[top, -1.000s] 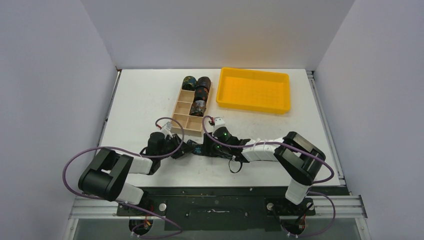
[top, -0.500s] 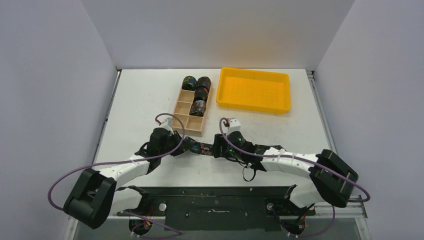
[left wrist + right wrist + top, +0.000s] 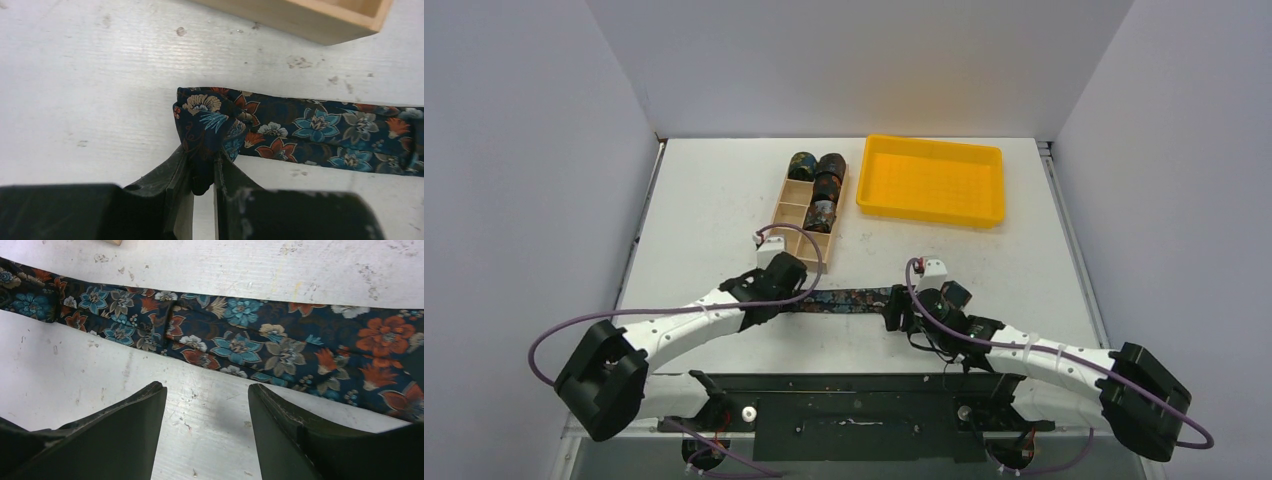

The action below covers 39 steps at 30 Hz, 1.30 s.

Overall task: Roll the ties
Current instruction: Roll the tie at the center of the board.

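A dark floral tie (image 3: 849, 299) lies stretched flat on the white table between my two grippers. My left gripper (image 3: 797, 299) is shut on the tie's folded left end; in the left wrist view the fabric (image 3: 310, 125) is bunched between the jaws of the gripper (image 3: 202, 159). My right gripper (image 3: 895, 311) is at the strip's right part. In the right wrist view it (image 3: 206, 390) is open and empty, its fingertips just short of the tie (image 3: 240, 342). Four rolled ties (image 3: 828, 172) sit in the wooden compartment box (image 3: 790, 238).
The yellow tray (image 3: 931, 181) stands at the back right, beside the box. The box's near corner (image 3: 320, 20) is close behind my left gripper. The black base rail runs along the table's near edge.
My right gripper has moved right and toward the near edge, my left gripper a little left. The strip of tie showing between them has grown much longer and lies flat.
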{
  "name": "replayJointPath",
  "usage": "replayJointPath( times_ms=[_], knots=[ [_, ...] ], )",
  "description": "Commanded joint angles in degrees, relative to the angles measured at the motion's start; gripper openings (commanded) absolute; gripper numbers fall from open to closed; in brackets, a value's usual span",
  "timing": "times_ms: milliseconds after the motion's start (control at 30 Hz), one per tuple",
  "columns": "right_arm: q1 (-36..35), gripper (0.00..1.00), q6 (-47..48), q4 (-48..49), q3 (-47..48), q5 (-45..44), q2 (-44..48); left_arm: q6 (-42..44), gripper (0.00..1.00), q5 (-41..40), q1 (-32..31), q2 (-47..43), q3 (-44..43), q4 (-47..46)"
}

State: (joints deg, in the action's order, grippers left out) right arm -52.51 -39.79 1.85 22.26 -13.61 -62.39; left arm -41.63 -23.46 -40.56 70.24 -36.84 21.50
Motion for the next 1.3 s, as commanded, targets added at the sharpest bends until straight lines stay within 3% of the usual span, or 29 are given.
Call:
replayJointPath(
  times_ms=[0,400,667,900,1133,1200,1267],
  knots=[
    [-0.19,0.62,-1.01,-0.97,-0.51,-3.25,4.57,-0.77,0.00,-16.66,-3.84,4.38,-5.80,10.69],
    [0.02,0.62,-1.06,-5.44,-2.11,-5.64,10.56,-9.09,0.00,-33.29,-16.14,22.93,-19.39,25.14],
    [0.30,0.62,-1.08,-7.06,-2.40,-6.34,13.01,-13.11,0.00,-34.33,-21.77,32.51,-26.32,28.68],
    [0.39,0.62,-1.08,-8.31,-1.84,-6.87,14.45,-10.29,0.41,-27.62,-23.47,33.16,-26.91,22.35],
    [0.38,0.62,-1.05,-9.90,-1.09,-7.20,16.25,-10.06,0.62,-24.32,-23.45,28.48,-25.43,20.94],
    [0.45,0.63,-1.00,-10.17,-1.02,-7.22,16.62,-10.05,0.75,-23.32,-23.50,26.32,-24.57,20.66],
    [0.53,0.64,-0.94,-10.05,-1.00,-6.79,16.77,-9.47,0.99,-21.43,-23.28,24.15,-23.61,19.73]
  ],
)
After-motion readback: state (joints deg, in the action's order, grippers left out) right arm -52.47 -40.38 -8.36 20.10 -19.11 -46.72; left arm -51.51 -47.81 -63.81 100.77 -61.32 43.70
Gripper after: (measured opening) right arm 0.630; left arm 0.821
